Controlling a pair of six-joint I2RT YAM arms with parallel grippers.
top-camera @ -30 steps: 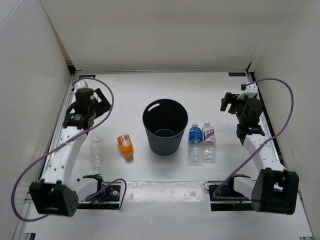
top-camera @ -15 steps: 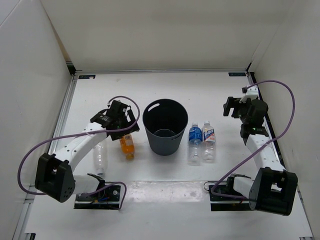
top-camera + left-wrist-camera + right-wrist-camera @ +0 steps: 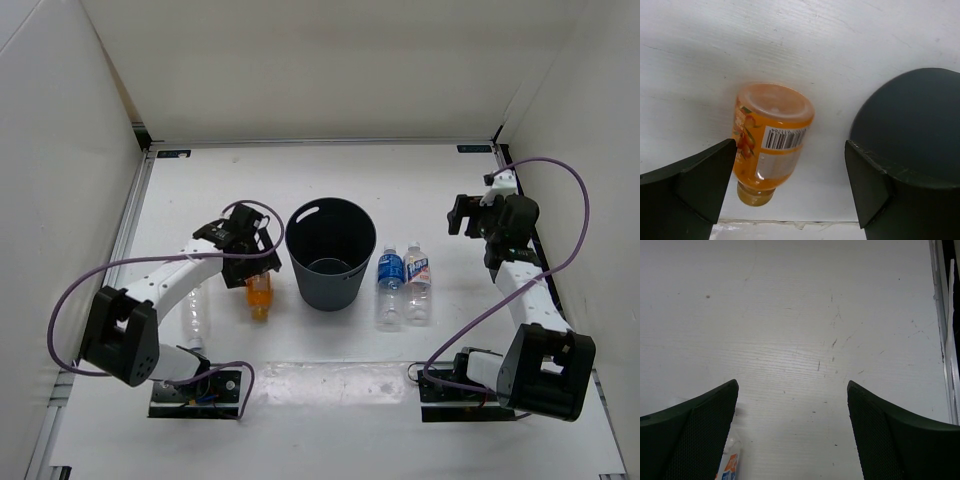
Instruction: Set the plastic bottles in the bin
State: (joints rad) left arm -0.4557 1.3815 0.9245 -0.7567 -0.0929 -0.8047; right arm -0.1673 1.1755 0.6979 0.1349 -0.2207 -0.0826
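Orange bottle [image 3: 771,140] flat, cap nearward

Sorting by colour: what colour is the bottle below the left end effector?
The bottle is orange with a white barcode patch; clearest from left wrist.

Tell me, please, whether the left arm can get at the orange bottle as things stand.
Probably yes: the left gripper hangs open just above the orange bottle, with nothing between them.
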